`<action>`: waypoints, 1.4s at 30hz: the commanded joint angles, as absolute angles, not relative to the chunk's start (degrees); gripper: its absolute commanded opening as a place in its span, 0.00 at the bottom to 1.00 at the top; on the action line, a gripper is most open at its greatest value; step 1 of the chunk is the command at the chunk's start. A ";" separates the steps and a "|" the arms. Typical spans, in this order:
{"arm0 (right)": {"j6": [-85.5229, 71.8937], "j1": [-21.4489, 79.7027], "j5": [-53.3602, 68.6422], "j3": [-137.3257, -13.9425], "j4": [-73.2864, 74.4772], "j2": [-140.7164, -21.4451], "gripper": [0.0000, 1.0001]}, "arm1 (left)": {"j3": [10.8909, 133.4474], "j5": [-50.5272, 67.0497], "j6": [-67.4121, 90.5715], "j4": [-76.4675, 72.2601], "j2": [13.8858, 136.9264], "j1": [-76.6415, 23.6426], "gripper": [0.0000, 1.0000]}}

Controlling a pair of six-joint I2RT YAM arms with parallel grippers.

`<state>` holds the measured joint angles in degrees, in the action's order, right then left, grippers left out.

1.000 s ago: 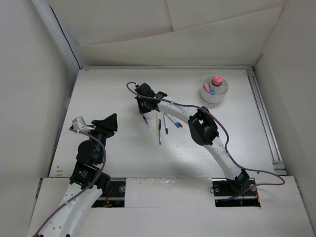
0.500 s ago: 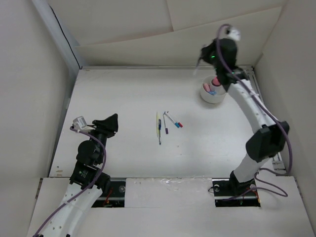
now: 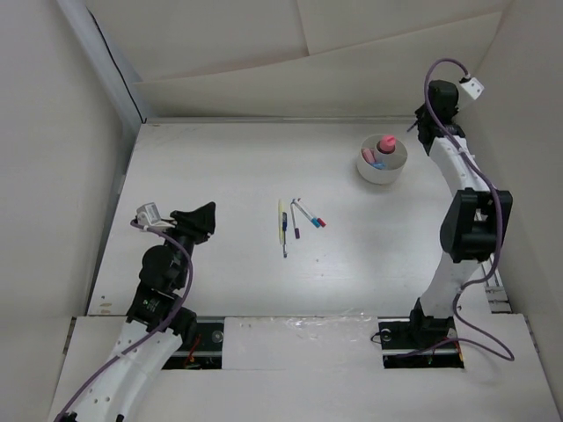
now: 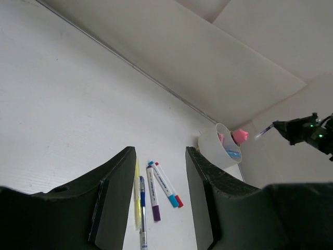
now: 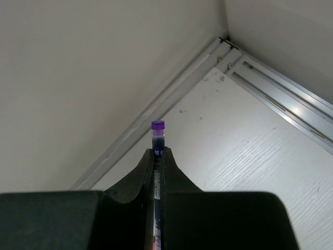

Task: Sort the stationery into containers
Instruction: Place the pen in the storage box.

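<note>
The right arm stretches up over the white surface (image 3: 220, 167) into its far right corner. Its gripper (image 5: 157, 154) pinches a purple-capped pen (image 5: 157, 127) whose tiny print is unreadable. The left gripper (image 4: 160, 156) hangs low, spread wide. The tub (image 3: 380, 174) holds a pink glue stick (image 3: 385, 142), and 4 pens (image 3: 295, 220) lie mid-surface.

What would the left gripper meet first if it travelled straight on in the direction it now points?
Most likely the pens on the table: the left wrist view shows the yellow pen and blue pen framed by the open left gripper. Depth is unclear, so it might pass over them.
</note>
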<state>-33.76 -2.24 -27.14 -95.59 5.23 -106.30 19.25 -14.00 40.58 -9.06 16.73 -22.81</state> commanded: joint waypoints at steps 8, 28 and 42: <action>-25.33 -0.70 -37.35 -105.38 3.60 -116.27 0.00 | 19.25 -12.48 40.17 -14.41 20.21 -23.03 0.40; -16.08 6.50 -48.95 -106.88 1.24 -124.45 0.00 | 19.25 -12.48 39.64 -14.41 20.21 -23.03 0.40; -17.67 8.09 -47.47 -101.78 0.62 -114.35 0.32 | 19.25 -12.48 39.64 -14.41 19.69 -23.03 0.40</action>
